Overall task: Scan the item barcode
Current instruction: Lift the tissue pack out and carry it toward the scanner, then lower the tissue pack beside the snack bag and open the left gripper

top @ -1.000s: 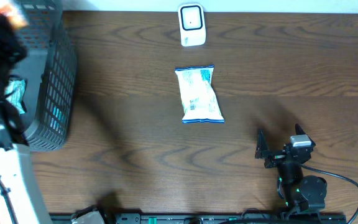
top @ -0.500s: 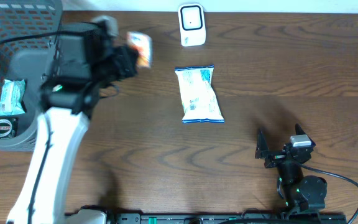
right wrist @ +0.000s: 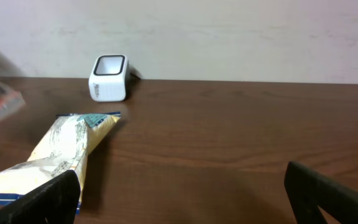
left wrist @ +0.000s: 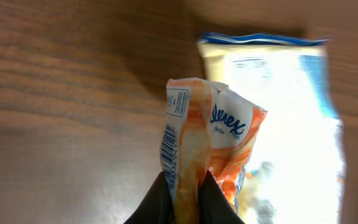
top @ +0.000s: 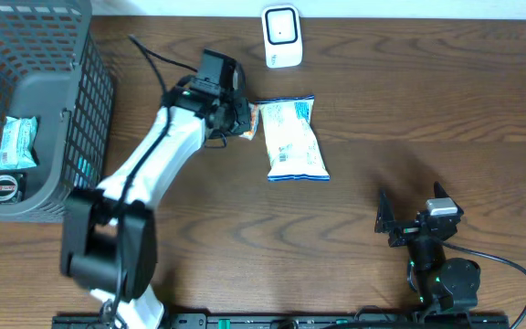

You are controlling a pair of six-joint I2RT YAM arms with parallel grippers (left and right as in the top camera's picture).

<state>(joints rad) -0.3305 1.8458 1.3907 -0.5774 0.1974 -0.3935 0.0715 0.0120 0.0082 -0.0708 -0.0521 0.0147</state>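
Nearest the robot's base, at roughly 5 o'clock on the table (top: 446, 100), the right end effector (top: 412, 212) was held well above it with its fingers spread wide apart and nothing between them. In its wrist view both dark fingertips showed at the bottom corners, with bare wood between.

Further out, the left arm reached diagonally toward the middle of the table. The left end effector (left wrist: 185, 194) was pinched together on the bottom edge of an orange and white tissue pack (left wrist: 210, 143), so that was the item in hand. The pack stood upright in the grip and a bit crumpled, and the barcode (left wrist: 168, 155) ran down its left edge in the wrist view.

The pack was at about 9 o'clock from the top end of a white and blue snack bag (top: 292, 139) lying flat mid-table. They were just beside each other, and I couldn't tell if they touched.

Past the bag at 12 o'clock, near the far edge, stood the small white scanner (top: 281, 37), well apart from the pack.

Over at 9 to 10 o'clock sat a grey mesh basket (top: 71, 110) with a teal packet (top: 16, 142) inside.
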